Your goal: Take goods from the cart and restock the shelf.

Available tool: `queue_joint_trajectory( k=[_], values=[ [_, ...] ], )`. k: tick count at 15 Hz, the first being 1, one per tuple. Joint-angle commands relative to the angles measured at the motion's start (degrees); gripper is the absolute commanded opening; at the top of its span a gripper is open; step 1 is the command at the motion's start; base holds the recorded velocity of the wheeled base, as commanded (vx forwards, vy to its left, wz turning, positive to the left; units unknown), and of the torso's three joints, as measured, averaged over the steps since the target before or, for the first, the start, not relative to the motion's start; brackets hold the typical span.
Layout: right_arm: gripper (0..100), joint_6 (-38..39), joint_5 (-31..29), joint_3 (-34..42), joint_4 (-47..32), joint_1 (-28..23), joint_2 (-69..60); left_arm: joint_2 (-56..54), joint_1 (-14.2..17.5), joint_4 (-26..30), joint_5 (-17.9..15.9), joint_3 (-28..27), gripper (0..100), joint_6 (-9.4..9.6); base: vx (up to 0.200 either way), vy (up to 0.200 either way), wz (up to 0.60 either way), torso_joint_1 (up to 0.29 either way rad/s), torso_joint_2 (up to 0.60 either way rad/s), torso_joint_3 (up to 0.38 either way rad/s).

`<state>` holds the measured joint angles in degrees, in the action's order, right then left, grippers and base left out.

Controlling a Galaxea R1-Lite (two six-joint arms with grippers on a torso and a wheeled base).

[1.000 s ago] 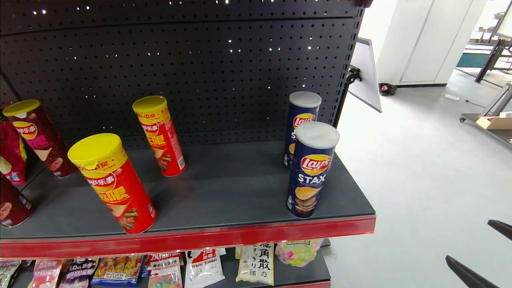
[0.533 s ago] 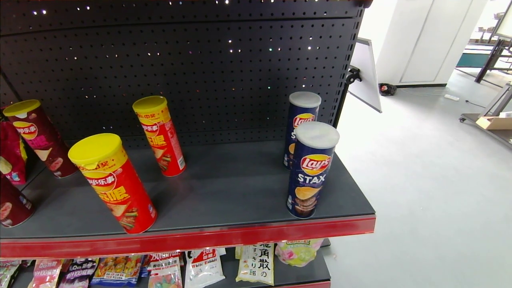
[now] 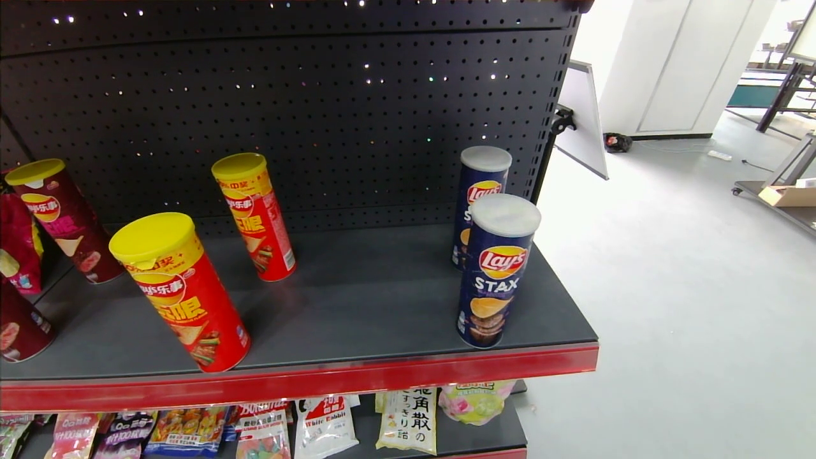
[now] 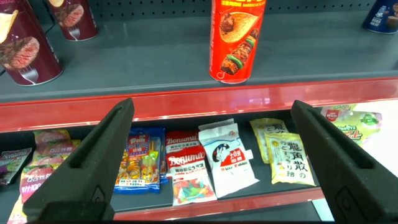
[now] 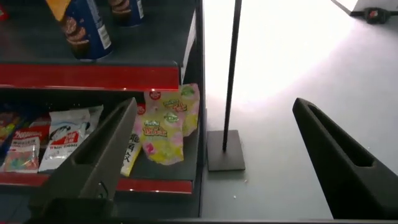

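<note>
Front blue can upright, seemingly plumb, on shelf

You face a matt dark-grey shelf deck edged by a glossy red strip; the glossy printed canisters carry smooth plastic lids, and shiny film snack bags lie below.

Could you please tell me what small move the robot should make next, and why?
Probably draw both arms back and turn toward the cart for another item. The left gripper and right gripper are both open and empty, facing the shelf, which has bare space between the front red can and the front blue can.
</note>
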<state>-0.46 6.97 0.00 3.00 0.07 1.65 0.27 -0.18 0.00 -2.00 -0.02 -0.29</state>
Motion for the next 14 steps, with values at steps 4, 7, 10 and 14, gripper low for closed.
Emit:
queue_joint_trajectory(
  k=[4,7,10,14],
  values=[
    [100,1.7,-6.5,0.0,0.4,-0.1,-1.6,0.1,0.0,0.0,0.0,0.0,100,0.03,0.000,0.000,0.00,0.000,0.00,0.000],
    [100,1.7,-10.6,0.0,-0.2,-0.1,-1.6,0.1,0.0,0.0,0.0,0.0,100,0.03,0.000,0.000,0.00,0.000,0.00,0.000],
    [100,0.7,-5.4,-0.1,-3.3,0.0,-1.6,0.1,0.0,0.0,0.0,0.0,100,-0.06,0.000,0.000,0.00,0.000,0.00,0.000],
    [100,0.5,-5.5,0.0,-3.0,0.0,-1.6,0.1,0.0,0.0,0.0,0.0,100,-0.06,0.000,0.000,0.00,0.000,0.00,0.000]
  ],
)
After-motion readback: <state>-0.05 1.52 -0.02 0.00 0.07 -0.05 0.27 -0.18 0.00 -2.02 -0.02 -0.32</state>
